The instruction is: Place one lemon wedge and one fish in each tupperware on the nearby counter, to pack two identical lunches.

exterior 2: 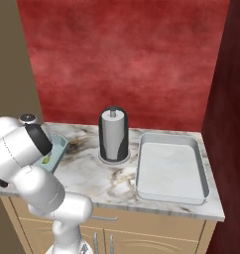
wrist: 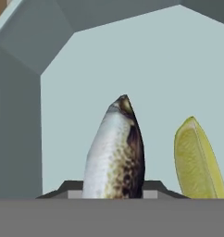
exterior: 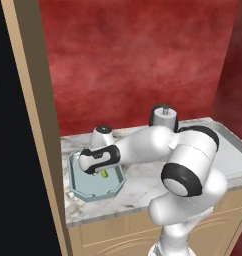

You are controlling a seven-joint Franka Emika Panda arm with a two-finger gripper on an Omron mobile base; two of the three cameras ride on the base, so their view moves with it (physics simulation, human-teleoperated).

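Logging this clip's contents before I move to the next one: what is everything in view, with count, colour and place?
Pale blue octagonal tupperware tray: one, left end of the counter.
White-grey rectangular tupperware tray: one, right end of the counter, nothing in it.
Speckled silver-brown fish: one, between the fingertips over the blue tray's floor.
Yellow lemon wedge: one, in the blue tray beside the fish.
Dark cylindrical paper-towel holder: one, between the trays.
White-grey marbled counter: one, over tan cabinets.
Red wall: behind the counter.
Gripper: one, white and dark, reaching down into the blue tray, shut on the fish.
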